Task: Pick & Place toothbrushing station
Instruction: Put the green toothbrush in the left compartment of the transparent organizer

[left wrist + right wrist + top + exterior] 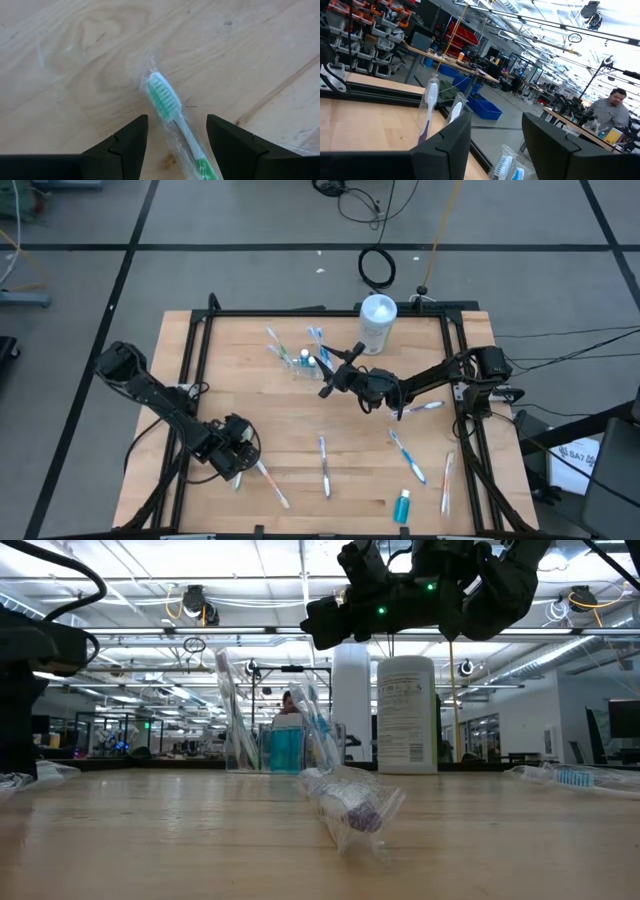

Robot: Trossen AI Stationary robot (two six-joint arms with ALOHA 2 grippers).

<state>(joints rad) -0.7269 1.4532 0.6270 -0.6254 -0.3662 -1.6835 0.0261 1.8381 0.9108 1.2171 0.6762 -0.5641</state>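
Overall, the wooden table (250,380) carries everything, framed by a dark rail. A white container (378,323) stands upright at the far edge, just right of centre. The right gripper (330,372) hangs above the table's middle, near the tumbler, fingers spread and holding nothing; its wrist view shows brush heads (431,95) rising past the two dark fingers (445,145). The left gripper (240,458) is low near the near-left corner, fingers parted either side of a wrapped green toothbrush (172,120) lying flat on the wood, not clamping it. The clear tumbler (303,364) stands left of the container, toward the far edge, with several brushes leaning out of it and two small blue bottles standing in it. More wrapped toothbrushes lie scattered along the near half: one at centre (324,464), one blue-handled (408,456), one by the right edge (446,483). A small blue bottle rests at the near edge, right of centre.
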